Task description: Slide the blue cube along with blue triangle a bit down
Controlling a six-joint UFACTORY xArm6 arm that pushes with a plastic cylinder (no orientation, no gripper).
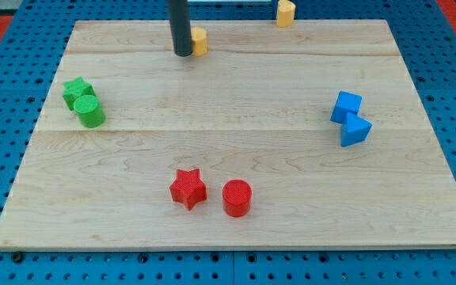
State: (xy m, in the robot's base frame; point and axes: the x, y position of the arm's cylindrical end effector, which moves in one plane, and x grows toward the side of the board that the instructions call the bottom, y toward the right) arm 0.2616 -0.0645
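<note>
- Near the view's top, left of centre: my tip (184, 54) rests on the table (228, 229), touching or just beside a yellow block (200, 40) on its right; that block's shape is partly hidden by the rod.
- No pincer on this arm, only the dark rod, so there is nothing spread or pressed together to report.
- Blue cube (346, 105) sits at the view's right, mid-height, well apart from my tip.
- Blue triangle (355, 130) lies just below and slightly right of the blue cube, touching it or nearly so.
- Second yellow block (286, 13) stands at the table's top edge, right of centre; shape unclear.
- Green star (77, 91) and green cylinder (90, 111) sit together at the view's left, the cylinder below and touching.
- Red star (188, 188) and red cylinder (237, 198) sit near the view's bottom, side by side, a small gap between them.
</note>
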